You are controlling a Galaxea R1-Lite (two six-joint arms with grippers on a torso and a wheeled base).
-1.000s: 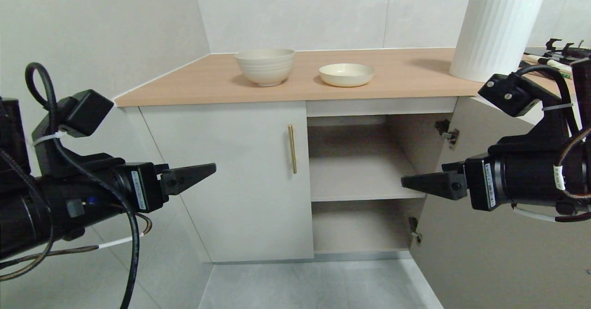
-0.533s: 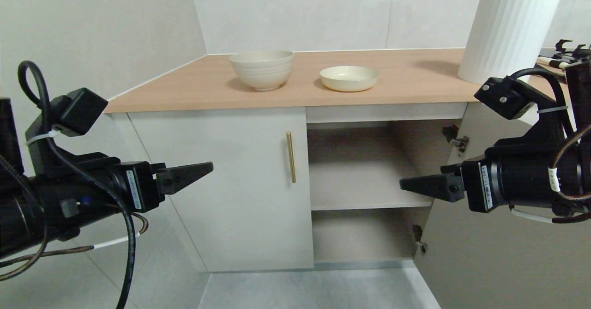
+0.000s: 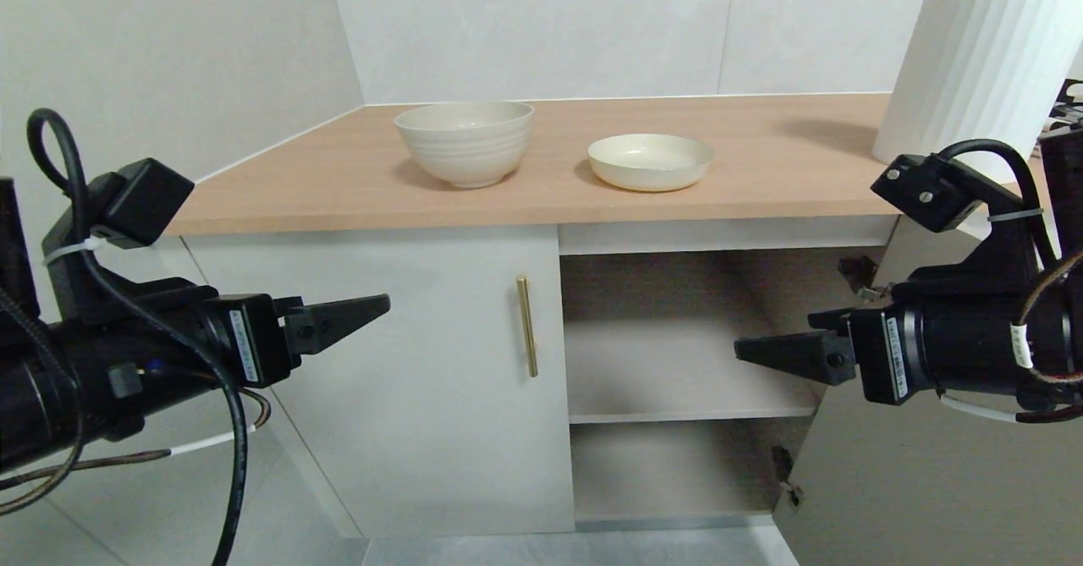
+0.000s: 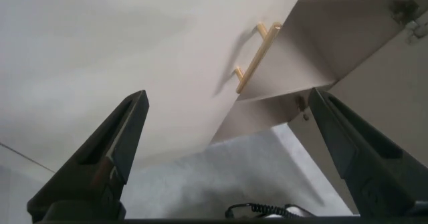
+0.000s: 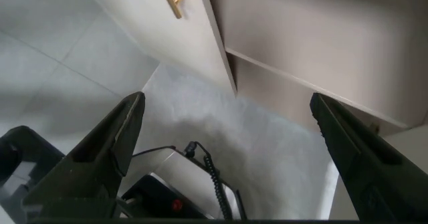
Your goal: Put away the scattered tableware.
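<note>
A deep ribbed cream bowl (image 3: 464, 141) and a shallow cream dish (image 3: 650, 162) sit apart on the wooden countertop (image 3: 761, 168), with the bowl toward the robot's left. Below them the cabinet's left door (image 3: 398, 371) is closed (brass handle (image 3: 526, 326) at its edge), and the right door (image 3: 888, 490) stands open, showing a shelf (image 3: 677, 384). The left gripper (image 3: 365, 307) and right gripper (image 3: 760, 352) hover in front of the cabinet below counter level, each with its fingers spread wide and nothing between them. A white ribbed cylinder (image 3: 981, 58) stands at the counter's right end.

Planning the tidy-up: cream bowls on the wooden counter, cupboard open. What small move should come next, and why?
Probably raise the right gripper, open and empty below the wooden countertop, toward the shallow cream dish nearest it; the white cabinet beneath already stands open.
</note>
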